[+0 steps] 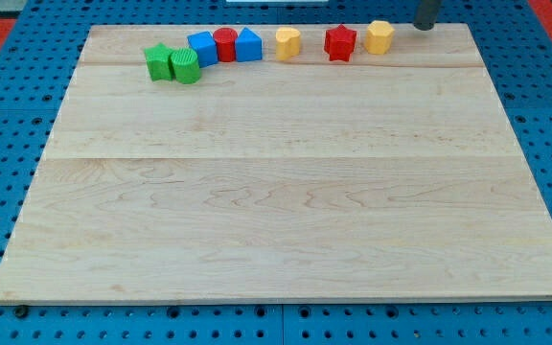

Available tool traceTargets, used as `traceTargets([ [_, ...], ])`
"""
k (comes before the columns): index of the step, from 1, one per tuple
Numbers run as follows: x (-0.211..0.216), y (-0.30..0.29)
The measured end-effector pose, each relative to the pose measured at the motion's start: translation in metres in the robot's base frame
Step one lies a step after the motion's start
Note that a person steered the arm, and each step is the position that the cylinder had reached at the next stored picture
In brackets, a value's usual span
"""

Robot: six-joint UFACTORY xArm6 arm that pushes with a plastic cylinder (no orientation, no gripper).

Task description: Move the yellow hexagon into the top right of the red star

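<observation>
The yellow hexagon (379,36) stands near the view's top edge of the wooden board, just right of and slightly above the red star (340,42), almost touching it. My tip (425,26) is at the view's top, a short way right of the yellow hexagon and apart from it. Only the rod's lower end shows.
A row of blocks runs along the top: a green star (159,61), a green cylinder (186,67), a blue block (202,48), a red cylinder (224,44), a blue block (248,45) and a yellow block (287,42). The board (286,192) lies on a blue pegboard.
</observation>
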State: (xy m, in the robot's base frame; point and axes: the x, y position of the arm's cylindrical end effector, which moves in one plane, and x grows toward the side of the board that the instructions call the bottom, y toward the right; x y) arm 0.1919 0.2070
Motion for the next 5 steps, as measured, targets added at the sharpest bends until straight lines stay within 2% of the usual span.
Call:
traceTargets([
  [2,0.051,-0.034],
  [3,0.014,-0.043],
  [4,0.000,-0.048],
  [5,0.019,-0.084],
])
